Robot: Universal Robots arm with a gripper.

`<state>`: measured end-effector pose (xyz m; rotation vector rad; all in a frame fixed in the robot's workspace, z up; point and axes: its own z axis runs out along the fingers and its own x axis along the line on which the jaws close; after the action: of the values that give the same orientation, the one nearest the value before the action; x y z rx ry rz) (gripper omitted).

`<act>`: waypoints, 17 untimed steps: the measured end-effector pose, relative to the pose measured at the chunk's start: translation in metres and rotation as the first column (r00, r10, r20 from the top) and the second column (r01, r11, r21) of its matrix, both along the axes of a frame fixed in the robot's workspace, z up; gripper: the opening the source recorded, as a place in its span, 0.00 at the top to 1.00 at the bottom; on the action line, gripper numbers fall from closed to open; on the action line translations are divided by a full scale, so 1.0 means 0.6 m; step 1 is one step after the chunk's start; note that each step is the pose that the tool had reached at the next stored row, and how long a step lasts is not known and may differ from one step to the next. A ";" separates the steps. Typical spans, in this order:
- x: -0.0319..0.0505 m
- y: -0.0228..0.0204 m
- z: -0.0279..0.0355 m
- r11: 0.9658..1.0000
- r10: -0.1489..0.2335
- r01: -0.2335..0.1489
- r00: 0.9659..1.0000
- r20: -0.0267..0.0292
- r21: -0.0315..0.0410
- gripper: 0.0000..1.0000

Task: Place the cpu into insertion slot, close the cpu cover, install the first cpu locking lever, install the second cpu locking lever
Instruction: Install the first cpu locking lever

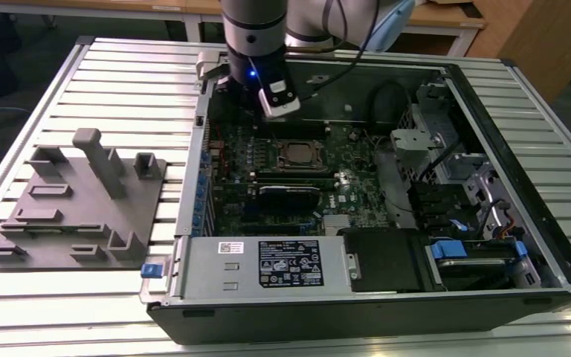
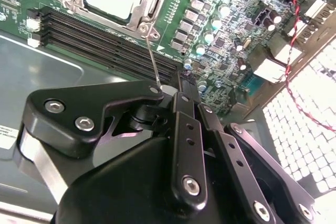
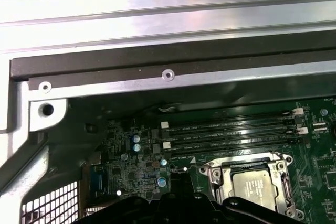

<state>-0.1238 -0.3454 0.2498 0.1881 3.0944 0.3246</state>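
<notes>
- An open computer case [image 1: 464, 89] lies on its side on a slatted table [image 1: 117, 89], so the green board [image 1: 350, 160] inside faces up where the arm can reach it.
- The cpu [image 3: 255, 184] sits flat in the slot [image 1: 285, 155], near the middle of the board and just beside the long black memory slots [image 3: 226, 129].
- The cover [image 3: 247, 161], a silvery frame, appears to lie down around the cpu, leaving its metal top bare through the square opening.
- In the second wrist view, a thin wire lever [image 2: 151, 56] rises at a slant from a corner of the socket instead of lying flat along its side. It looks not yet locked.
- The gripper [image 2: 173, 98] hangs low inside the case, over the board's far edge in the exterior view.
- The lever's free end runs right up to the gripper's tip. This suits working the lever, though contact is hidden.
- The claw is pressed together.
- A grey parts fixture [image 1: 77, 216] rests on the table at the exterior view's left, close beside the case.
</notes>
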 end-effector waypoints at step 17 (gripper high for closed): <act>-0.005 -0.0008 0.000 1.000 0.000 0.000 1.000 0.000 0.013 0.89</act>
<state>-0.1269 -0.3459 0.2496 0.1884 3.0930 0.3441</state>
